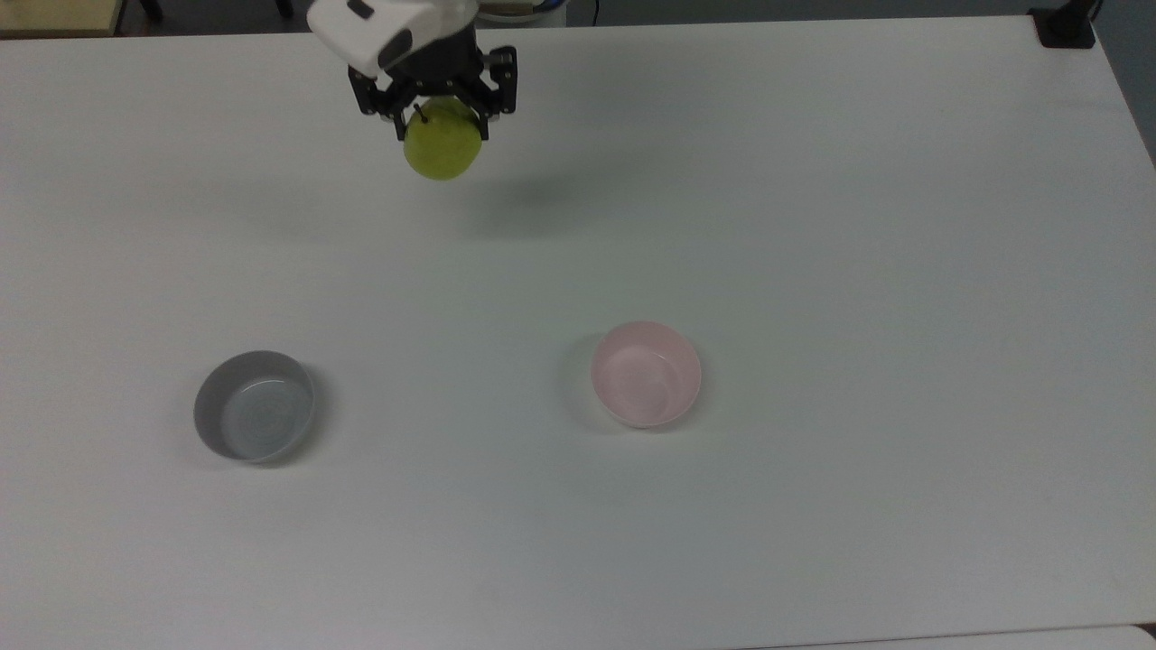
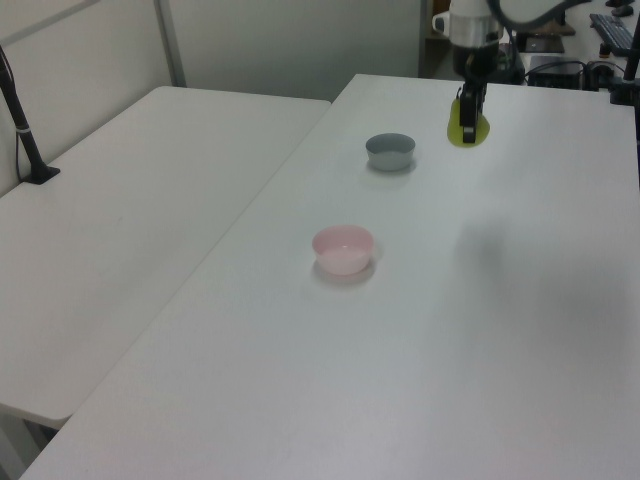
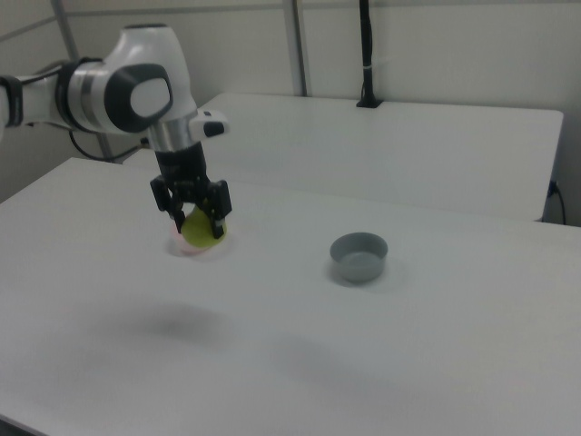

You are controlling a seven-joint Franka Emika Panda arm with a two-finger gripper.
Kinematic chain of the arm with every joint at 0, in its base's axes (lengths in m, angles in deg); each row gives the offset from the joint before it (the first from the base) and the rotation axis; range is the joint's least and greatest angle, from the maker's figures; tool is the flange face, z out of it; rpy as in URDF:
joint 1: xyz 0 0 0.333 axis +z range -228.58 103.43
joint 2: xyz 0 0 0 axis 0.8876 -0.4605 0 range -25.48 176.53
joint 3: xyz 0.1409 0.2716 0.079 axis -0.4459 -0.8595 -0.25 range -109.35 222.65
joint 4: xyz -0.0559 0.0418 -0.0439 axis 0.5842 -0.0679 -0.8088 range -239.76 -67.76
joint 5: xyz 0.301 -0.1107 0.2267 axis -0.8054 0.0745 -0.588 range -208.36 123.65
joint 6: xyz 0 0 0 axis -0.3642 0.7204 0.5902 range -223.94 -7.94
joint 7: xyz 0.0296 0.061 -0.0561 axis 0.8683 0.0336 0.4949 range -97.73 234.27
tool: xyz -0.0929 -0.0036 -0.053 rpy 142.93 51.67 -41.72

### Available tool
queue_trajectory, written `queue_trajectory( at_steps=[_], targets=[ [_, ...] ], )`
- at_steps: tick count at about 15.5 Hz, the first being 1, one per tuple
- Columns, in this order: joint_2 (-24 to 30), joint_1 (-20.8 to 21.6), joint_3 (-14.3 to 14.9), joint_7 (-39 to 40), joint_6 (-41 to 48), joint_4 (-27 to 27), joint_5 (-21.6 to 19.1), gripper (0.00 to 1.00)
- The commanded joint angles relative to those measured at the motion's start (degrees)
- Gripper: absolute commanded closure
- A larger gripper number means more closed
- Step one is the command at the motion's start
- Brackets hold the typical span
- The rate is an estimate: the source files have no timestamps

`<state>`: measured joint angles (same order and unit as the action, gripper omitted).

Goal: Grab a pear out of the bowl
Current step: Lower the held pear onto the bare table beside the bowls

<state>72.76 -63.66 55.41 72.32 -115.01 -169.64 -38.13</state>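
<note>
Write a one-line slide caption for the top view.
Claw holds the pear above the white table, away from the empty pink bowl and grey bowl.

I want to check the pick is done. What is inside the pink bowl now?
In the top view the pink bowl holds nothing; its bare floor shows. The pear hangs in the gripper, above the table.

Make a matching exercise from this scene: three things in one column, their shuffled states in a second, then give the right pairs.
Things:
1. pear
2. pink bowl
3. grey bowl

States:
A. empty, toward the top view's left
B. held in the end effector, off the table
C. empty, near the middle of the table in the top view

Pairs: 1-B, 2-C, 3-A
</note>
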Motion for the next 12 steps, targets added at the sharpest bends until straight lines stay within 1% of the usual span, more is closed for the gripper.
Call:
queue_trajectory(
  at_steps=[1,3,5,6,10,12],
  targets=[
    [-2.24,1.52,0.19,0.87,-3.97,-2.84,1.23,0.71],
    [-4.26,1.70,0.19,0.70,-5.81,-3.71,2.45,0.71],
    [-5.32,1.79,0.19,0.61,-8.61,-5.82,3.60,0.71],
    [-5.41,1.79,0.19,0.61,-9.76,-6.87,3.86,0.71],
    [-6.90,1.61,0.27,0.61,-10.83,-8.20,4.21,0.71],
    [-7.17,1.44,0.36,0.61,-12.14,-9.07,5.27,0.71]
  ],
)
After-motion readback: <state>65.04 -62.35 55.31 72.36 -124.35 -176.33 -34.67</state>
